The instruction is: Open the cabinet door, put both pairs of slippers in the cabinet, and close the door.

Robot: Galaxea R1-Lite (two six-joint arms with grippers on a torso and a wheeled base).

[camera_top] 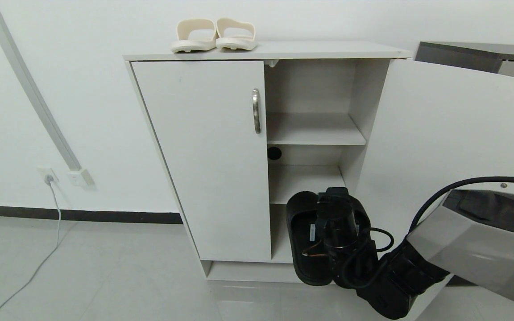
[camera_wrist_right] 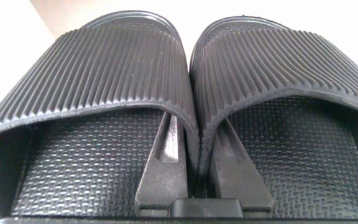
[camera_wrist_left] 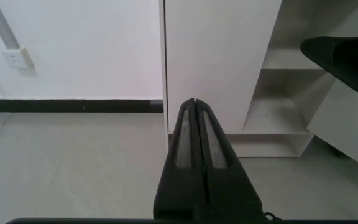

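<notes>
The white cabinet [camera_top: 266, 51] stands against the wall with its right door [camera_top: 449, 133] swung open and its left door [camera_top: 203, 156] shut. A cream pair of slippers [camera_top: 214, 34] lies on its top. My right gripper [camera_top: 339, 209] is shut on the black pair of slippers [camera_top: 304, 240], held side by side just in front of the lowest compartment. In the right wrist view the fingers [camera_wrist_right: 166, 155] pinch the two inner straps of the black slippers [camera_wrist_right: 117, 68] together. My left gripper [camera_wrist_left: 194, 124] is shut and holds nothing, low over the floor in front of the cabinet [camera_wrist_left: 229, 62].
Inside the open right half are an upper shelf [camera_top: 315, 129], a middle shelf [camera_top: 306, 183] and the bottom space. A wall socket with a cable [camera_top: 48, 180] sits at the left. A grey slanted conduit [camera_top: 29, 89] runs down the wall. A grey unit [camera_top: 480, 55] stands behind the open door.
</notes>
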